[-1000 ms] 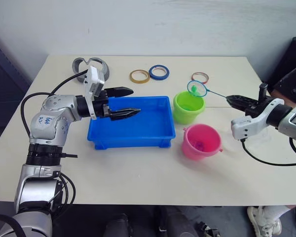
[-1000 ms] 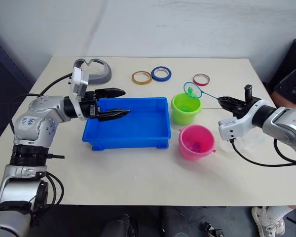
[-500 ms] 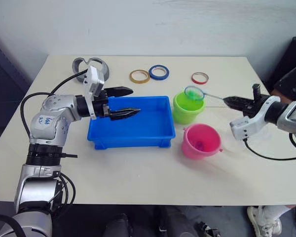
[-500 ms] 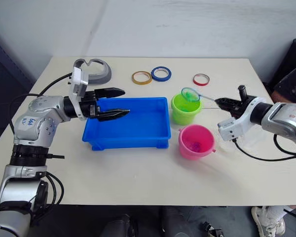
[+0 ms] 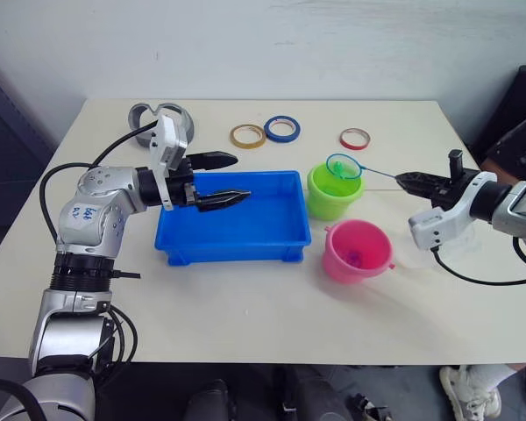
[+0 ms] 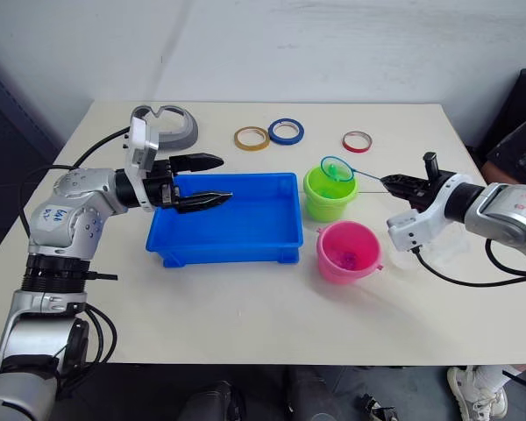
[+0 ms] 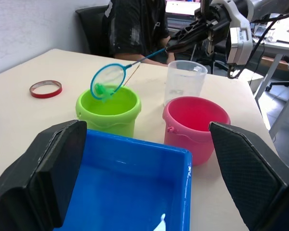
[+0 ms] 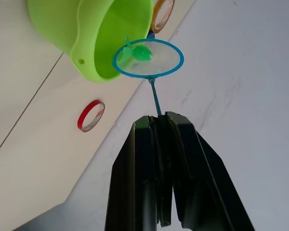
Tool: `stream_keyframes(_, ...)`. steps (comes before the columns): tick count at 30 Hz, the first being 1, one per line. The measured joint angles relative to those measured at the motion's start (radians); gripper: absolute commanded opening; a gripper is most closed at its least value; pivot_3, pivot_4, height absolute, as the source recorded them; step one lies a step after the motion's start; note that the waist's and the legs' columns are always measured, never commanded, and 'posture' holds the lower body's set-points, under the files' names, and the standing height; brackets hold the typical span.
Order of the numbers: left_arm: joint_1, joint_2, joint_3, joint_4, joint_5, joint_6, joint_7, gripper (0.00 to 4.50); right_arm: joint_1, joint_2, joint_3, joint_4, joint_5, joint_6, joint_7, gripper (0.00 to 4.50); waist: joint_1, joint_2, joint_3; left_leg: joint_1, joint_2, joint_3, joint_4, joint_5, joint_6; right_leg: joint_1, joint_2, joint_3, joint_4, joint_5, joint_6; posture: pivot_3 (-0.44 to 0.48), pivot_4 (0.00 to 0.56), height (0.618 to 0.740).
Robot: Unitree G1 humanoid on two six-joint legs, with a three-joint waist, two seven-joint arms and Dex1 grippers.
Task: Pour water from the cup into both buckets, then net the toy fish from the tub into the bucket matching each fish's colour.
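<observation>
Net lowered over green bucket, green fish inside

An office: desks, a monitor, swivel chairs.

The tub is bright blue on a pale cream tabletop, with the lime green bucket beside it and the bright pink bucket beside that, a clear colourless cup standing behind the pink one. The net has a light blue rim and a thin blue handle, and it carries a green toy fish. Beyond the tub lie flat tape rings: a yellow-brown ring, a blue ring and a red ring, next to a grey curved piece; both the left claw and the right claw are black.
</observation>
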Motion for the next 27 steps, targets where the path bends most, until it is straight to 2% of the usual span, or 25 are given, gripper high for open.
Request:
stream_keyframes(6,0.0,-0.007,-0.002,0.0,0.0,0.0,-0.006,4.43,0.062,0.006,0.017,-0.027,-0.012,-0.021,0.003,0.0,0.0,0.0,0.0,0.0,0.0,0.0,0.0,0.0,0.0,0.0,0.0,0.0,0.0,0.0,0.0,0.0,0.15,0.74)
stream_keyframes(12,-0.019,-0.008,-0.003,0.002,0.001,0.0,-0.008,4.43,-0.048,0.017,-0.009,0.039,-0.02,0.039,-0.029,0.0,-0.001,0.001,0.0,0.0,0.0,0.0,0.0,0.0,0.0,0.0,0.0,0.0,0.001,0.0,0.0,0.0,0.15,0.74)
stream_keyframes(19,-0.019,-0.008,-0.003,0.003,0.002,0.0,-0.007,4.43,0.063,0.024,0.031,0.005,-0.013,-0.03,-0.022,0.0,0.0,0.001,0.0,0.0,0.0,0.0,0.001,0.0,0.0,0.0,0.0,0.001,0.001,0.0,0.0,0.0,0.15,0.74)
stream_keyframes(23,-0.019,-0.007,-0.003,0.0,0.002,0.001,-0.01,4.43,0.062,0.032,-0.014,0.012,0.115,0.024,0.025,0.0,-0.002,0.001,0.0,0.0,0.0,0.0,0.001,0.0,0.0,0.0,0.0,0.0,0.002,0.0,0.0,0.0,0.15,0.74)
stream_keyframes(27,0.017,0.05,-0.007,-0.052,0.001,0.011,-0.052,4.43,0.111,0.057,-0.095,-0.026,0.433,0.177,0.192,0.0,-0.003,0.001,0.0,0.0,0.0,0.0,0.001,0.0,0.0,0.0,0.0,0.0,0.001,0.0,0.0,0.0,0.15,0.74)
